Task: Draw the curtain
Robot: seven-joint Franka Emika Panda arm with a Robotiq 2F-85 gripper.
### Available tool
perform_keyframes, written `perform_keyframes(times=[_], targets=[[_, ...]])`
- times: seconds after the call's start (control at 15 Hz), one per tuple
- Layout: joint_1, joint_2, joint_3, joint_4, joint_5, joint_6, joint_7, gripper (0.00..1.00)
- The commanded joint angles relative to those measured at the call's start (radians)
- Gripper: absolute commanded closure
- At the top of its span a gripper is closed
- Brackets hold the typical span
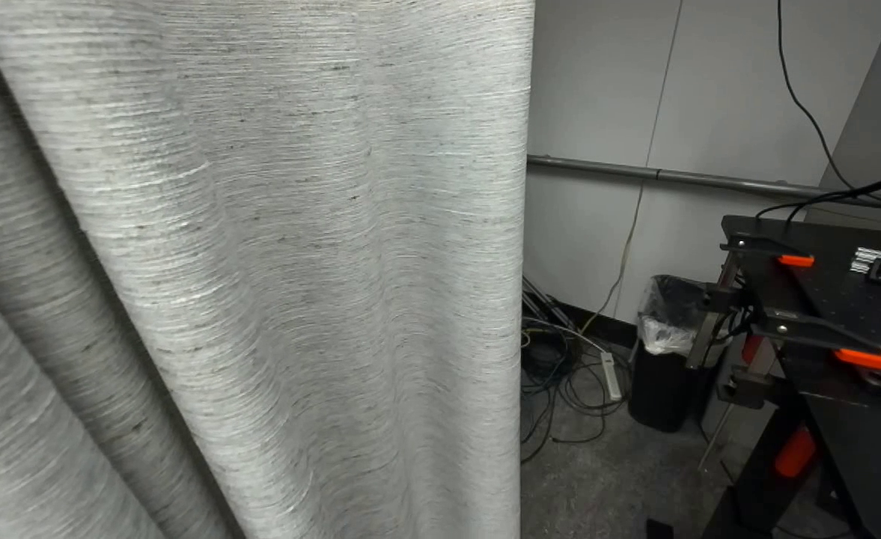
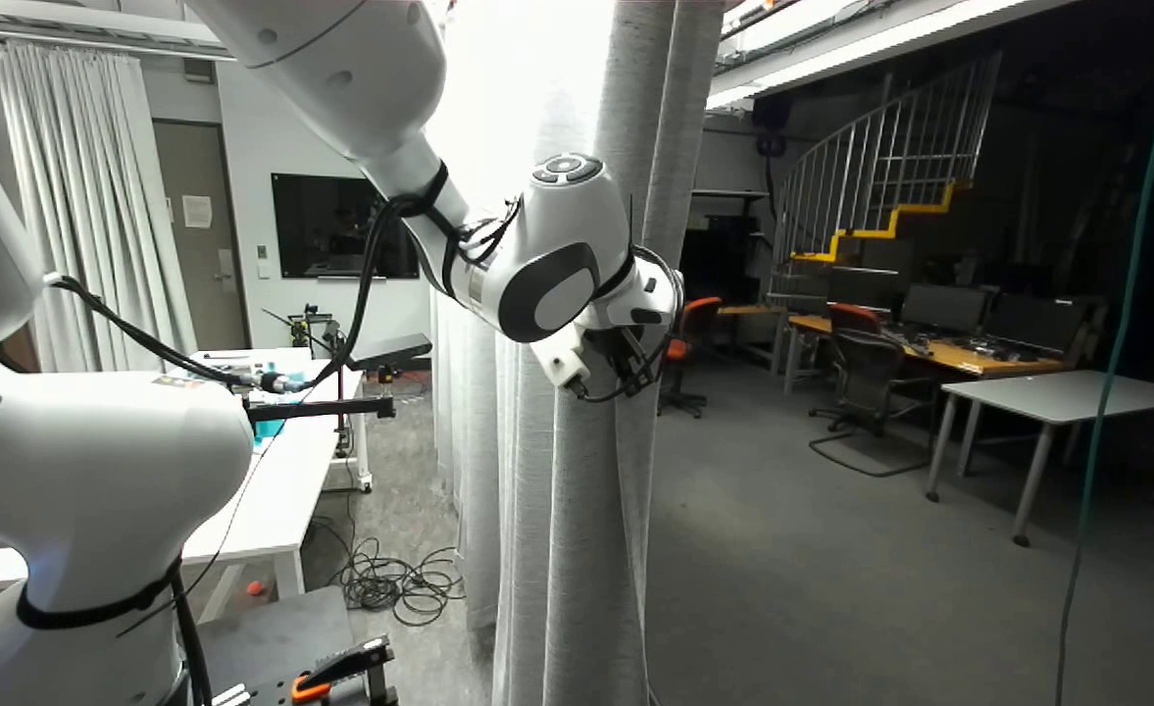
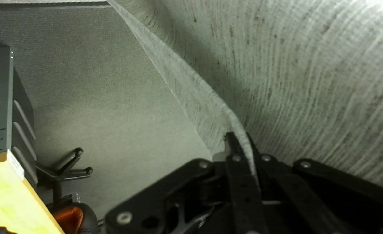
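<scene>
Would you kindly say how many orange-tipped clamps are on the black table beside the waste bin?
2, in an exterior view: the far clamp near a corner of the black table, the near clamp along its edge, toward the camera. Others may be hidden.

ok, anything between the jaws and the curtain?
Nothing visible: the wrist view shows the jaws shut right on the curtain, fabric pinched between them.

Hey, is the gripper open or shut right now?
Shut: in the wrist view, the gripper has its jaws together, with a narrow strip of the curtain pinched between them.
</scene>
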Motion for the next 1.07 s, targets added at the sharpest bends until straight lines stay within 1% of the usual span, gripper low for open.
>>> perform_keyframes(times=[0.0, 0.4, 0.47, 0.53, 0.6, 0.73, 0.8, 1.0], targets=[[-0.054, 0.034, 0.073, -0.005, 0.156, 0.002, -0.115, 0.97], [-0.054, 0.034, 0.073, -0.005, 0.156, 0.002, -0.115, 0.97], [-0.054, 0.034, 0.073, -0.005, 0.156, 0.002, -0.115, 0.72], [-0.011, 0.006, 0.016, 0.001, 0.038, 0.002, -0.021, 0.71], [-0.02, 0.015, 0.028, 0.001, 0.051, 0.0, -0.043, 0.65], [-0.015, 0.015, 0.025, -0.004, 0.052, 0.002, -0.045, 0.51], [-0.016, 0.019, 0.026, -0.004, 0.051, 0.001, -0.045, 0.42], [-0.056, 0.059, 0.054, 0.0, 0.034, -0.012, -0.027, 0.2]])
